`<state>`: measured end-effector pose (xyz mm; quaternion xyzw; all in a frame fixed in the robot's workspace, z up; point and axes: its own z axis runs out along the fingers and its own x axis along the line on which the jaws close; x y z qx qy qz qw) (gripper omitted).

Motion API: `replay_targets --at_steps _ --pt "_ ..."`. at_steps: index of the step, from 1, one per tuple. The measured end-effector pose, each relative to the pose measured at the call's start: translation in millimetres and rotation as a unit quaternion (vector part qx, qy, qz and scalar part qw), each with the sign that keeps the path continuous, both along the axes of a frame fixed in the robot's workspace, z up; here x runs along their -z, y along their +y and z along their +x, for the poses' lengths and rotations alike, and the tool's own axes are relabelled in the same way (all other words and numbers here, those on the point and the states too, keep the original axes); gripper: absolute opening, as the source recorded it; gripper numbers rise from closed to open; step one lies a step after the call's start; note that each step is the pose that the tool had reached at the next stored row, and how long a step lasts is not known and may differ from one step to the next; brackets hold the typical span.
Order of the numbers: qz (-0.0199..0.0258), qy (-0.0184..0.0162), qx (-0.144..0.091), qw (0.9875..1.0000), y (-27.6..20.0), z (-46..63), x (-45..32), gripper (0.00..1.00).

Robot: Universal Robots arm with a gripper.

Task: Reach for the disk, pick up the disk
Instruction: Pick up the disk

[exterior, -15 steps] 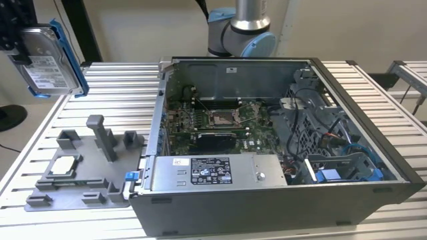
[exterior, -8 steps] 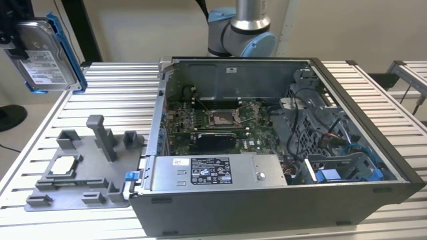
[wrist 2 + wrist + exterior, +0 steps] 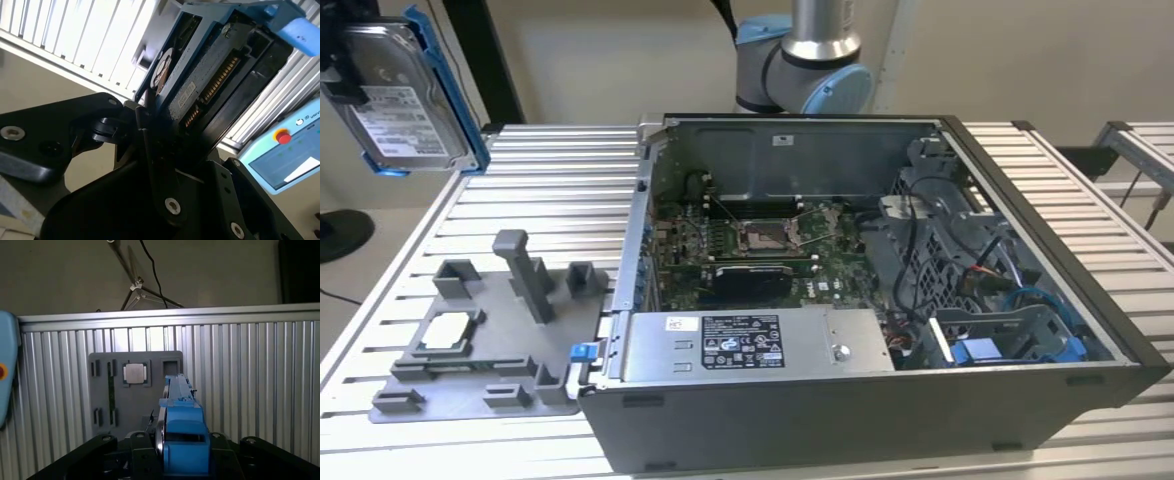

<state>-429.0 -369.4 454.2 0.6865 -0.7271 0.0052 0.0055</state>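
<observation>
Disk, silver-grey rectangular metal drive in blue bracket [image 3: 407, 95], clamped between black gripper [image 3: 162, 135] jaws, long axis upright, high above grey fixture tray [image 3: 454, 388].

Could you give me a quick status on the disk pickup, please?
Gripper shut on disk. Disk aloft, on edge, off the table. Nothing else touching it.

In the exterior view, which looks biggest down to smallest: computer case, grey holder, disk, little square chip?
1. computer case
2. grey holder
3. disk (seems nearer the camera, so unsure)
4. little square chip
</observation>
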Motion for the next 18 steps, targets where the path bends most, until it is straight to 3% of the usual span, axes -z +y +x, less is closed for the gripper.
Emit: replay_targets --at_steps 10,18 --pt "0.0002 0.0 0.0 1.0 0.0 0.0 -10.9 0.0" --pt "0.0002 0.0 0.0 1.0 0.0 0.0 -14.8 0.0"
